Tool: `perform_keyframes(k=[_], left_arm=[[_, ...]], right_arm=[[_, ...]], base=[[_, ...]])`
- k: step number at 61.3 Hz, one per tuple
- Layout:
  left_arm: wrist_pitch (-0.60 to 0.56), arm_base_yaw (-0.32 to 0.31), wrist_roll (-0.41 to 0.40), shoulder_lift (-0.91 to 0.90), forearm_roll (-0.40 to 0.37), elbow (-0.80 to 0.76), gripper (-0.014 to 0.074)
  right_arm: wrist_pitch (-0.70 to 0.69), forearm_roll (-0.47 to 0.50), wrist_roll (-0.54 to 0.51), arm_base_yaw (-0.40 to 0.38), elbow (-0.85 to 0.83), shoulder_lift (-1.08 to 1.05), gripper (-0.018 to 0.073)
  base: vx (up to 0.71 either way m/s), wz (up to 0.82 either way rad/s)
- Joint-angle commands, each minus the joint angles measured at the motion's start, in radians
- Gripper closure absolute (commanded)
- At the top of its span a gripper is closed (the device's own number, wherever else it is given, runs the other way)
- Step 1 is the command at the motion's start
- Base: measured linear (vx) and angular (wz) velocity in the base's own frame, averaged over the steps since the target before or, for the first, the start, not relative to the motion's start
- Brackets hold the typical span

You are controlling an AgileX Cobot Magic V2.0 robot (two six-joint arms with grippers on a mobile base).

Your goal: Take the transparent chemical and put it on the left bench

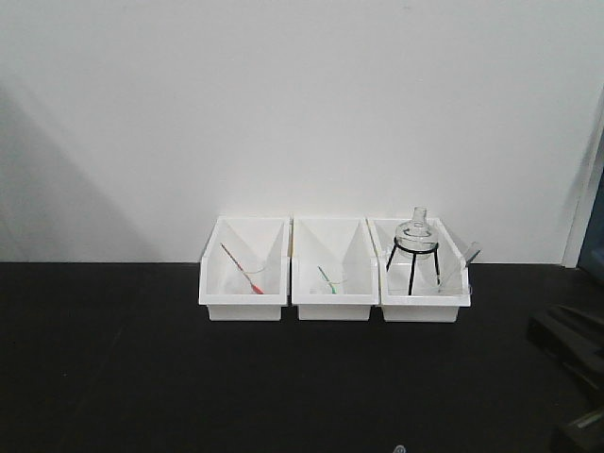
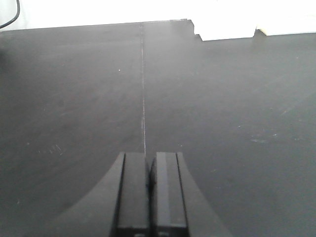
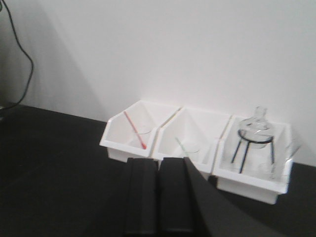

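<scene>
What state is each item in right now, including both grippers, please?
Left gripper: shut, empty, above bare bench.
Right gripper: shut, empty, short of the bins.
Red pipette: leaning in left bin.
Green pipette: leaning in middle bin.
Transparent pipette: leaning in right bin.
Glass flask: upright on black tripod.

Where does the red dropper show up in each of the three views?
Front view: in the left white bin, the red dropper leans diagonally.
Left wrist view: not in it; only the lower fronts of two bins show at the top edge.
Right wrist view: red dropper in the leftmost bin.
Shared landmark: the white wall.
</scene>
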Motion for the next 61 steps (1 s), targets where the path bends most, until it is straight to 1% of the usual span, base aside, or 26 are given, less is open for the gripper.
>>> perform_keyframes(k=[1, 6, 7, 9, 28, 32, 34, 37, 39, 40, 42, 43, 45, 46, 50, 51, 53, 54, 56, 61], left_arm=[[-0.078, -0.002, -0.008, -0.019, -0.001, 0.016, 0.0600], [-0.078, -0.002, -0.008, -0.019, -0.001, 0.016, 0.0600], [-0.078, -0.002, -0.008, -0.019, -0.001, 0.016, 0.0600], [-0.078, -0.002, -0.008, -0.019, -0.001, 0.016, 0.0600], [-0.078, -0.002, -0.008, -0.019, -0.001, 0.016, 0.0600], [-0.078, -0.002, -0.008, -0.019, -0.001, 0.016, 0.0600], [-0.078, -0.002, -0.008, -0.019, -0.001, 0.016, 0.0600], [-0.078, -0.002, -0.008, -0.019, -0.001, 0.016, 0.0600], [-0.078, -0.002, -0.008, -0.019, -0.001, 0.016, 0.0600], [-0.078, -0.002, -0.008, -0.019, -0.001, 0.016, 0.0600], [-0.078, -0.002, -0.008, -0.019, -0.001, 0.016, 0.0600], [-0.078, -0.002, -0.008, -0.019, -0.001, 0.016, 0.0600], [-0.078, -0.002, -0.008, -0.019, -0.001, 0.016, 0.0600], [-0.078, -0.002, -0.008, -0.019, -0.001, 0.016, 0.0600], [-0.078, -0.002, -0.008, -0.019, -0.001, 0.016, 0.0600], [-0.078, -0.002, -0.008, -0.019, -0.001, 0.016, 0.0600], [-0.078, -0.002, -0.008, -0.019, -0.001, 0.016, 0.0600], [-0.078, -0.002, -0.008, -0.019, -0.001, 0.016, 0.0600], [-0.078, -0.002, -0.008, -0.019, -0.001, 0.016, 0.0600], [-0.078, -0.002, -0.008, -0.019, -0.001, 0.016, 0.0600]], right_arm=[[0.044, -0.102, 0.030, -0.005, -0.025, -0.083, 0.0568], [0.055, -0.161, 0.030, -0.005, -0.025, -0.141, 0.0566], [0.054, -0.189, 0.028, -0.005, -0.025, -0.182, 0.0567], [0.054, -0.194, 0.028, -0.005, -0.025, -0.197, 0.0567], [0.060, -0.199, 0.026, -0.005, -0.025, -0.243, 0.0567], [0.067, -0.187, 0.026, -0.005, -0.025, -0.239, 0.0567], [0.071, -0.165, 0.024, -0.005, -0.025, -0.238, 0.0567], [0.098, -0.108, 0.007, -0.005, -0.025, -0.232, 0.0567], [0.136, -0.047, -0.036, -0.005, -0.025, -0.225, 0.0567], [0.155, 0.000, -0.059, -0.005, -0.025, -0.221, 0.0567], [0.215, 0.071, -0.131, -0.005, -0.025, -0.214, 0.0567], [0.254, 0.133, -0.182, -0.005, -0.025, -0.208, 0.0567], [0.307, 0.223, -0.256, -0.005, -0.025, -0.200, 0.0567], [0.347, 0.291, -0.318, -0.005, -0.025, -0.195, 0.0567], [0.450, 0.462, -0.498, -0.005, -0.025, -0.179, 0.0567], [0.482, 0.517, -0.564, -0.005, -0.025, -0.175, 0.0567], [0.520, 0.593, -0.645, -0.005, -0.025, -0.171, 0.0567], [0.544, 0.618, -0.699, -0.005, -0.025, -0.171, 0.0567], [0.572, 0.672, -0.777, -0.005, -0.025, -0.170, 0.0567], [0.597, 0.767, -0.887, -0.005, -0.025, -0.179, 0.0567]], base=[[0.00, 0.00], [0.00, 0.00], [0.00, 0.00], [0.00, 0.00], [0.00, 0.00], [0.00, 0.00], [0.00, 0.00], [0.00, 0.00], [0.00, 0.00], [0.00, 0.00], [0.00, 0.00], [0.00, 0.00], [0.00, 0.00], [0.00, 0.00], [0.00, 0.00], [0.00, 0.00], [0.00, 0.00], [0.00, 0.00], [0.00, 0.00], [0.00, 0.00]])
